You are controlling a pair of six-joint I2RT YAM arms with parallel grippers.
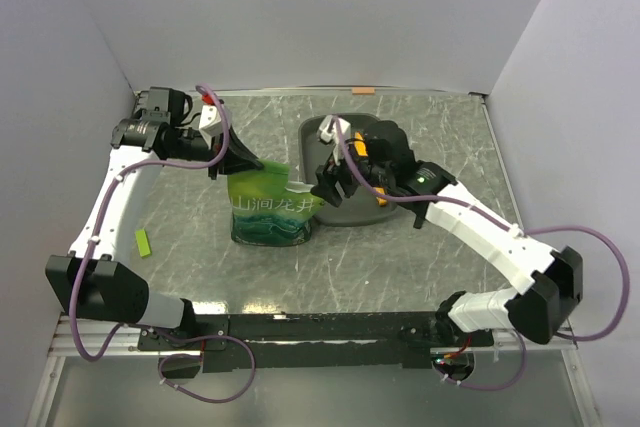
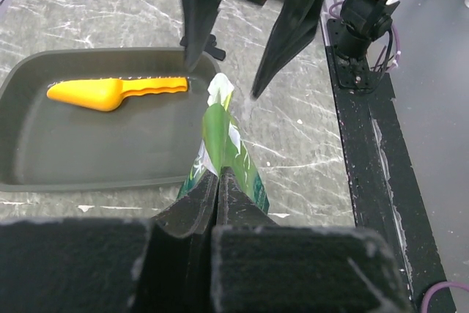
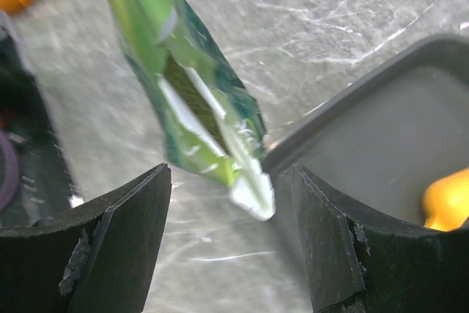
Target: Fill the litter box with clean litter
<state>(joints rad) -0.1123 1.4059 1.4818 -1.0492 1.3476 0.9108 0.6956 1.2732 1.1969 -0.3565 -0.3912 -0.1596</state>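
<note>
Currently gripped: the green bag point(image 1: 270, 202), pinched at its upper left corner by the left gripper point(image 2: 220, 181); the jaws are fully closed on the folded film.
State of right gripper point(image 3: 229, 188): jaws spread, one finger on each side of the bag's upper right corner. No contact can be made out and nothing is held.
Position of litter box point(image 1: 312, 137): flat on the table point(image 1: 200, 277), behind and to the right of the bag, with its near-left rim just beside the bag's right corner.
Position of clean litter: none is visible. The box floor shows only the orange scoop point(image 2: 110, 93). The litter is presumably inside the bag.
Key relation: the bag's top edge runs left to right between the two grippers. The box lies directly beyond the right gripper, so the right arm is the nearer one.
Coming move (judgement): close the right jaws on the free corner, then open or tip the bag toward the box.
Hidden or unclear: whether the bag mouth is sealed cannot be told. The right wrist view is blurred. In the top view the right arm covers much of the box, so its long axis is hard to judge.
</note>
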